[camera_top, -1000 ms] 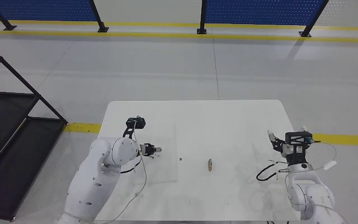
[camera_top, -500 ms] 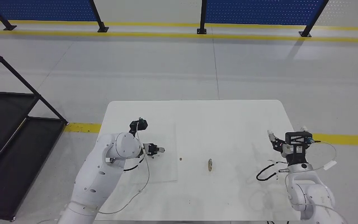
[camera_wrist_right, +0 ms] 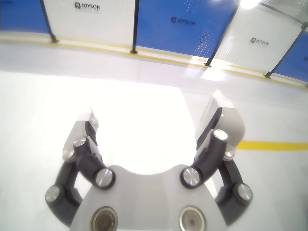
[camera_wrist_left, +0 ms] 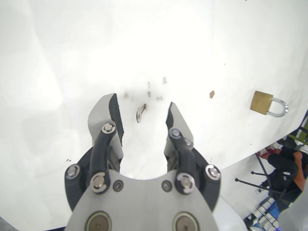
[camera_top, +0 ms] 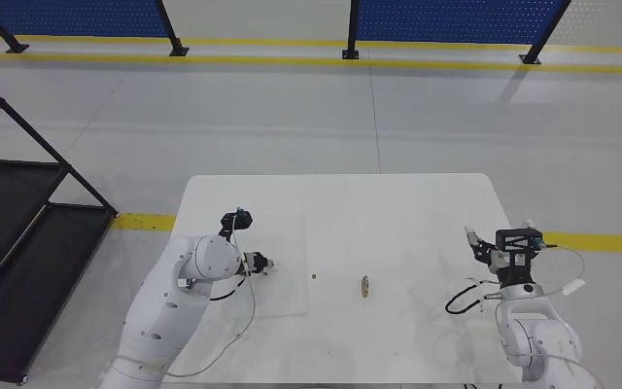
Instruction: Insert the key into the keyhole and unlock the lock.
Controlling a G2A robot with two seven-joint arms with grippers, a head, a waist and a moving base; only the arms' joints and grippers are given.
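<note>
Since nearer than the right gripper [camera_wrist_right: 156, 106], should use left gripper [camera_wrist_left: 142, 102]: partly open, key [camera_wrist_left: 140, 114] just rightward, lengthwise along gap between fingers [camera_wrist_left: 115, 111].

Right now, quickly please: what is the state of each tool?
Left tool: open, holding nothing; the key lies on the table.
Right tool: open, holding nothing.
</note>
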